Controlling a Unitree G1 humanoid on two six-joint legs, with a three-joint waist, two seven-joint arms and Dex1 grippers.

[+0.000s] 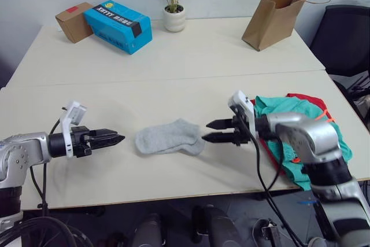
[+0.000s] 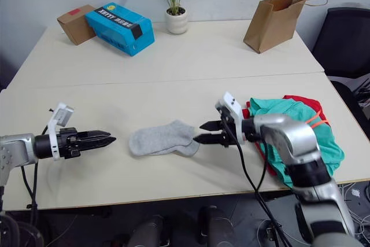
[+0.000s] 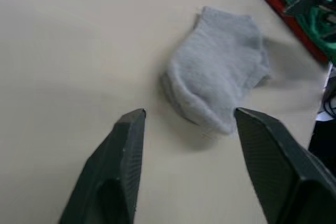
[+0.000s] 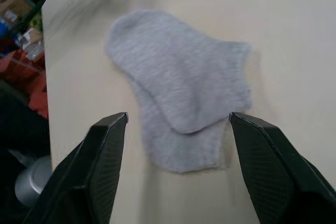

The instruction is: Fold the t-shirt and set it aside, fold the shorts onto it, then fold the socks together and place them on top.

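I see the socks (image 1: 170,137) lying flat on the table (image 1: 191,56), one on top of the other, btw my two grippers. Right gripper (image 1: 211,131) sits just beside the socks' right end, jaws apart, holding nothing. Left gripper (image 1: 117,139) is near the socks' left end, jaws apart too. The shorts (image 1: 289,125) lie on the t-shirt (image 1: 304,99) at the table's right edge.

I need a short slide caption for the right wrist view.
Open right gripper facing two stacked grey socks on the table.
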